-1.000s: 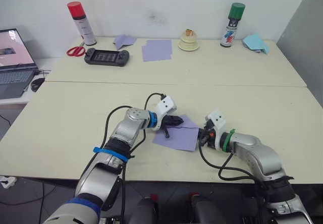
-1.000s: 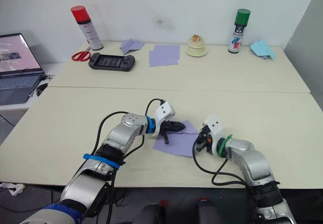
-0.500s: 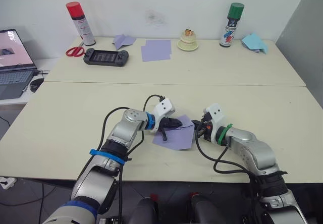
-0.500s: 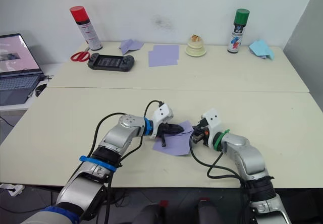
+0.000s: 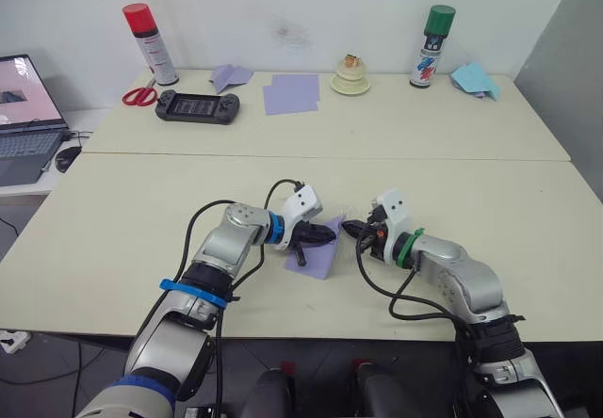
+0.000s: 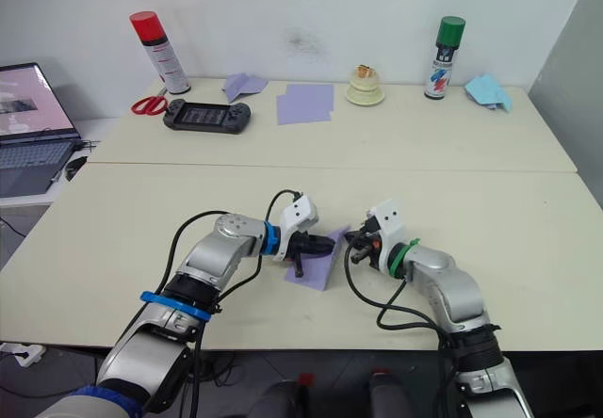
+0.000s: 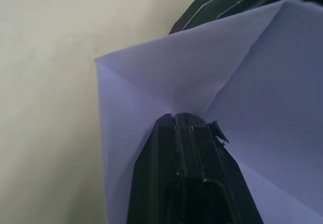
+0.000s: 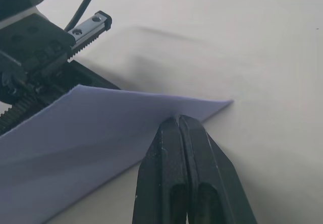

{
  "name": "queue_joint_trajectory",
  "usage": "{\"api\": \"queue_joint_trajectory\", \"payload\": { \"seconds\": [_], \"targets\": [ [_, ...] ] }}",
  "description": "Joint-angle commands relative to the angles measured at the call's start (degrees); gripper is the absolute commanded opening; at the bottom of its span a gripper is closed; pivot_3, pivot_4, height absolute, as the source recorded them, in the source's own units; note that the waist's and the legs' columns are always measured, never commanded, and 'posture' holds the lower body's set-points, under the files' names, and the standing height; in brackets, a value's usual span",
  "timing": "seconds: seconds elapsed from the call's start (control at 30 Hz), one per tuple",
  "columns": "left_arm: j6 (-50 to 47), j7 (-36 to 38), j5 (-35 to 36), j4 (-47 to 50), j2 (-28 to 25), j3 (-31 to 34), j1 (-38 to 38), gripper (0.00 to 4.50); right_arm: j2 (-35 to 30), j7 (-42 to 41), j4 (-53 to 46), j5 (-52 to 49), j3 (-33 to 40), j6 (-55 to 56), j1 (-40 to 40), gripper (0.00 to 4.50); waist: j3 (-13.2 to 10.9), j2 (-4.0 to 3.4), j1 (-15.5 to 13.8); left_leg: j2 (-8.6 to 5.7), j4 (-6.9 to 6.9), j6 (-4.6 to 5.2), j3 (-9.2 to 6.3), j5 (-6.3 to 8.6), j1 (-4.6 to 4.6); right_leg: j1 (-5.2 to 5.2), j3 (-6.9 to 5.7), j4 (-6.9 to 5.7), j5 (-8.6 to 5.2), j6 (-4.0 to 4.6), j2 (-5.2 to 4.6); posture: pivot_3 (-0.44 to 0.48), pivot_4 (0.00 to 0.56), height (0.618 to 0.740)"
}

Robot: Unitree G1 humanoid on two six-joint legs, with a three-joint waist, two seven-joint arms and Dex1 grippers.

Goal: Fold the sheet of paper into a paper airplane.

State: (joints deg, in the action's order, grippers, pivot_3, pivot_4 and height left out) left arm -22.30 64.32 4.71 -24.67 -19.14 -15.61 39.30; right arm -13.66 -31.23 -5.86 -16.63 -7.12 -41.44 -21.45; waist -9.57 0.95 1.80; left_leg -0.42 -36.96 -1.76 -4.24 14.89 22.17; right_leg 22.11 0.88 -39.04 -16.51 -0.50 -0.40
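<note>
Right gripper point(image 8: 177, 120) pinches the paper's point(image 5: 318, 253) edge shut and lifts it over mid-table, while the left gripper point(image 7: 181, 117), fingers closed, presses down, apparently anchoring the fold line

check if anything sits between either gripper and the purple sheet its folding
Nothing visible does. The left gripper is shut on the sheet of paper at a crease, and the right gripper is shut on its lifted edge. The table around them is bare.
</note>
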Motion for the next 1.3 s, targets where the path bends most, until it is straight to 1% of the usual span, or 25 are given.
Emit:
{"api": "queue_joint_trajectory", "payload": {
  "seconds": [0.03,0.33,0.6,0.83,1.07,1.2,1.3],
  "targets": [
    [0.07,0.58,1.47,1.84,0.43,0.44,-0.03,0.04,0.51,-0.09,-0.37,0.0,-0.63,1.52,-1.47,0.0,0.0,0.0,0.0,0.0,0.0,0.0,0.0,0.0,0.0,0.0,0.0,0.0,0.0,0.0,0.0,0.0,0.15,0.74],
    [0.63,-1.43,-1.06,1.1,-1.45,-0.4,-0.67,0.04,0.3,-0.55,0.71,0.24,-1.54,2.5,-1.74,0.0,0.0,0.0,0.02,0.0,0.0,0.0,0.0,0.0,-0.01,0.0,0.0,-0.01,0.0,0.0,0.0,0.0,0.15,0.74],
    [0.45,-0.92,0.26,3.54,-5.37,1.04,-2.9,0.04,1.18,-0.64,2.2,0.75,-3.26,4.09,-2.14,0.0,0.0,0.0,0.33,0.09,0.01,0.0,0.0,0.0,-0.09,0.0,0.01,-0.08,0.01,0.01,0.09,0.0,0.15,0.74],
    [-0.02,-1.61,0.85,4.43,-5.85,1.02,-3.78,0.04,1.45,-1.14,3.83,1.85,-4.54,5.98,-2.32,0.0,0.0,0.0,0.29,0.09,0.0,0.0,0.03,0.0,-0.1,-0.01,0.05,-0.08,0.01,0.01,0.09,0.0,0.15,0.74],
    [0.71,-2.0,0.97,3.85,-7.63,1.82,-4.18,0.04,2.05,-0.85,9.02,5.15,-6.31,11.03,-3.08,0.0,0.0,0.0,0.57,0.1,0.0,0.0,0.03,0.0,-0.15,-0.02,0.05,-0.11,0.02,0.03,0.1,0.0,0.15,0.74],
    [1.64,-2.46,1.04,3.18,-10.13,3.32,-3.79,0.04,1.74,-1.5,10.06,6.74,-7.52,12.64,-3.27,0.0,0.0,0.0,0.72,0.13,0.0,0.0,0.02,0.0,-0.18,-0.03,0.05,-0.14,0.03,0.05,0.12,0.0,0.15,0.74],
    [1.69,-3.27,2.09,2.11,-11.7,5.81,-2.19,0.04,1.66,-1.95,10.68,7.64,-8.02,13.45,-3.14,0.0,0.0,0.0,0.76,0.14,0.01,0.0,0.01,0.0,-0.18,-0.02,0.04,-0.15,0.03,0.05,0.14,0.0,0.15,0.74]
  ]
}}
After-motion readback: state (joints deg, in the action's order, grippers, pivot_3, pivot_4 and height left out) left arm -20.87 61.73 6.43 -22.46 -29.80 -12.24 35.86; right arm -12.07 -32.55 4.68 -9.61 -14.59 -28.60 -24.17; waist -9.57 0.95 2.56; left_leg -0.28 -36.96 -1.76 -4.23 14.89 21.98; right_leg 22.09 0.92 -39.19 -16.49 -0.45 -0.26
